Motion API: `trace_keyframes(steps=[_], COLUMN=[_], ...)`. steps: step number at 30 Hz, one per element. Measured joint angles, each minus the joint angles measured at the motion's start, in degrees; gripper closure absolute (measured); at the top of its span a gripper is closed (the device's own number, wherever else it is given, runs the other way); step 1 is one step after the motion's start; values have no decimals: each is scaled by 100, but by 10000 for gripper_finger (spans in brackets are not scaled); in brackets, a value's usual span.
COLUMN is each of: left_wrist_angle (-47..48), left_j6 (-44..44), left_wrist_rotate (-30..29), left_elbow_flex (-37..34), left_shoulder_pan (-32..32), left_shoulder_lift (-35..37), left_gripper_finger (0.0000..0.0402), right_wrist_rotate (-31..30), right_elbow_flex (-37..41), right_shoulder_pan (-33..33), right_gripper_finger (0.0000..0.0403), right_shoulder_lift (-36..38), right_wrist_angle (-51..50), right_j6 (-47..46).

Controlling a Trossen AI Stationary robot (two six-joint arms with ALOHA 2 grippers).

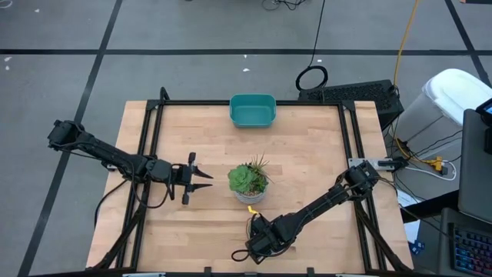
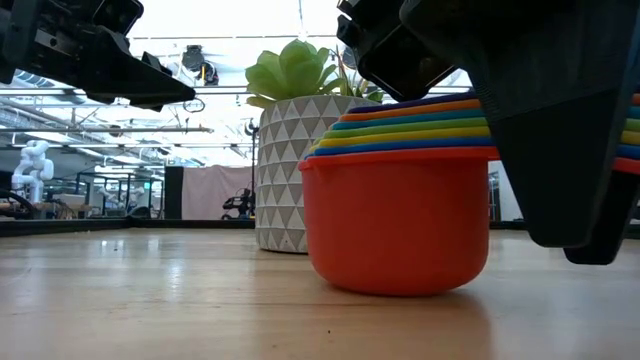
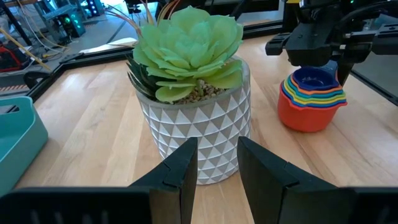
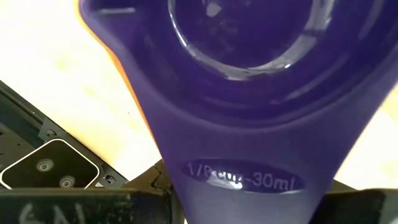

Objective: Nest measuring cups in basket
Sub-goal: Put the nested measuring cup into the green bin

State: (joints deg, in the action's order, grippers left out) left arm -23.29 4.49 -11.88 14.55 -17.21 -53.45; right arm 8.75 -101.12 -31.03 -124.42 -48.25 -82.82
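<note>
High view: right gripper (image 1: 260,235) sits over the cups (image 3: 311,99) — a nested stack on the table's (image 1: 307,161) near edge, beside the plant (image 1: 248,181). Whether it grips them I cannot tell. Left gripper (image 1: 201,178) hovers with fingers parted, empty, facing the plant. Basket (image 1: 253,110) stands at the far edge — well apart.

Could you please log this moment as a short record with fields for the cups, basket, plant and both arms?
cups: nested stack of coloured plastic measuring cups, orange outermost, standing on the wooden table, outside the basket
basket: teal rectangular plastic basket at the far table edge
plant: green succulent in white patterned pot, mid-table
right gripper: directly over the stack
left gripper: beside the plant, fingers open, holding nothing
</note>
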Motion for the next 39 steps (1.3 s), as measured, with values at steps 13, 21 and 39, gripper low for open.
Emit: trace_keyframes(steps=[13,21,39], left_wrist_angle=[-3,24,127], left_j6=[0,-1,-17], left_wrist_rotate=[0,2,181], left_elbow_flex=[0,0,0], left_shoulder_pan=[-1,0,0], left_shoulder_lift=[0,0,0], left_gripper_finger=[284,284,284], right_wrist_rotate=[-22,22,-273], right_elbow_flex=[0,0,0], right_shoulder_pan=[58,85,184], right_gripper_finger=[259,259,259], right_shoulder_lift=[43,61,63], right_wrist_angle=[-144,243,861], right_j6=[326,962,1554])
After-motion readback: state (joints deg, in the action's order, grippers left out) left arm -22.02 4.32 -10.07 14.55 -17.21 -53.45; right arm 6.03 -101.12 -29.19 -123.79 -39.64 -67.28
